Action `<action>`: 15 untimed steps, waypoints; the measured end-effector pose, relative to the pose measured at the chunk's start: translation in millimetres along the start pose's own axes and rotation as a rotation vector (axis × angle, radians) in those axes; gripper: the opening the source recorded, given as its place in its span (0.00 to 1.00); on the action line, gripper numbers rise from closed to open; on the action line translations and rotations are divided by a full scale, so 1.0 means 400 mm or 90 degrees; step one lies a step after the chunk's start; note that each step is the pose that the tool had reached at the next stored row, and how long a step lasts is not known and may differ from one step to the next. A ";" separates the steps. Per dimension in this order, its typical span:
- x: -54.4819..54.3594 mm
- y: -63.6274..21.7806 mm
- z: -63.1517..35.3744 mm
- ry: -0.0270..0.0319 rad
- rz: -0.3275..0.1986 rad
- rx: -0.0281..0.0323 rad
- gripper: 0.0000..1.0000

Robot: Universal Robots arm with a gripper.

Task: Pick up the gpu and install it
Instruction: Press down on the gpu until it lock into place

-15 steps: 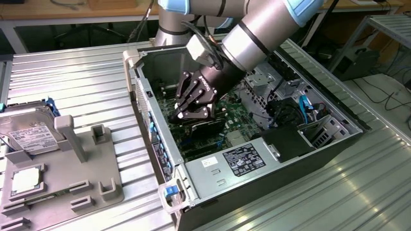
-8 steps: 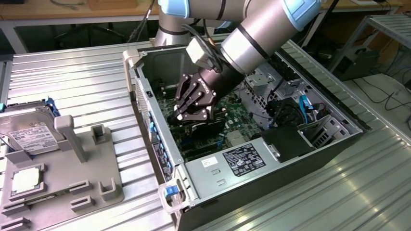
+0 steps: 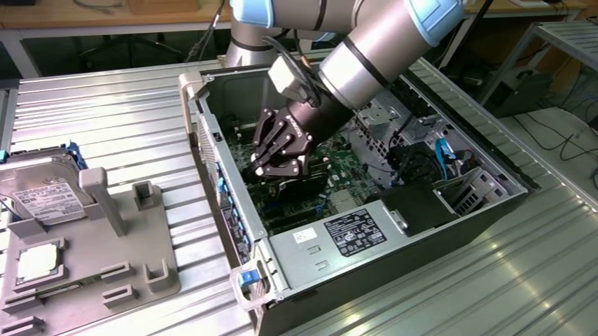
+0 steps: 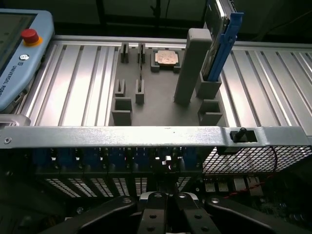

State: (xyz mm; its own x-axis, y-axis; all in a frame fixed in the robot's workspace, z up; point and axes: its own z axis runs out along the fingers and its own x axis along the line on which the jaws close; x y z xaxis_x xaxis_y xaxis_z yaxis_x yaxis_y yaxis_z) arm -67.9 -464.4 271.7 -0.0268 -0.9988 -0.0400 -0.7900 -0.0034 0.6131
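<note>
The gripper (image 3: 280, 170) is down inside the open computer case (image 3: 374, 266), its black fingers (image 4: 168, 214) drawn tightly together over the green motherboard (image 3: 341, 185). A dark flat card, which appears to be the gpu (image 3: 297, 187), sits directly beneath the fingertips, standing on the board near the case's rear wall; whether the fingers are pinching its top edge or only resting against it cannot be told. In the wrist view the closed fingers meet just below the case's silver top rail (image 4: 146, 135), with a row of blue slot clips (image 4: 117, 158) and perforated metal grilles behind them. The arm (image 3: 374, 56) comes down into the case from the top of the exterior view. Within the case, a power supply with a white-and-black label (image 3: 355, 233) lies at the near end, and blue cables (image 3: 444, 157) run along the side toward the exterior view's right. Outside the case, on the ribbed metal table (image 3: 122, 119), a grey fixture tray (image 3: 94, 259) sits at the exterior view's left, holding an upright hard drive (image 3: 38, 185) and a square CPU chip (image 3: 39, 260). A teach pendant with a red button (image 4: 19, 53) lies on the table too.
</note>
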 end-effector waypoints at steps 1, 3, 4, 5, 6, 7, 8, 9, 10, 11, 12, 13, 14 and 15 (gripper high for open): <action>0.000 0.000 0.000 0.0001 0.000 -0.0002 0.11; -0.001 0.000 0.002 0.0000 0.000 -0.0005 0.11; -0.001 0.000 0.002 0.0000 0.000 -0.0006 0.11; -0.001 0.000 0.002 -0.0001 0.000 -0.0008 0.11; -0.002 0.000 0.002 -0.0001 0.000 -0.0010 0.11; -0.002 0.000 0.003 -0.0001 0.000 -0.0011 0.11; -0.003 0.000 0.003 0.0000 0.000 -0.0013 0.11; -0.003 0.001 0.003 0.0000 0.000 -0.0015 0.11; -0.003 0.001 0.004 0.0000 0.000 -0.0016 0.11; -0.003 0.001 0.004 0.0001 0.000 -0.0018 0.11; -0.003 0.001 0.004 0.0001 0.000 -0.0019 0.11; -0.004 0.001 0.005 0.0000 0.000 -0.0021 0.11; -0.004 0.001 0.005 0.0000 0.000 -0.0022 0.11; -0.004 0.001 0.006 0.0000 0.000 -0.0023 0.11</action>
State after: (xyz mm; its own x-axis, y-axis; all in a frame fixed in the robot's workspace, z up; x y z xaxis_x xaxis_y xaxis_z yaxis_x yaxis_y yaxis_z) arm -69.6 -462.7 270.2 -0.0268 -0.9988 -0.0399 -0.7877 -0.0034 0.6160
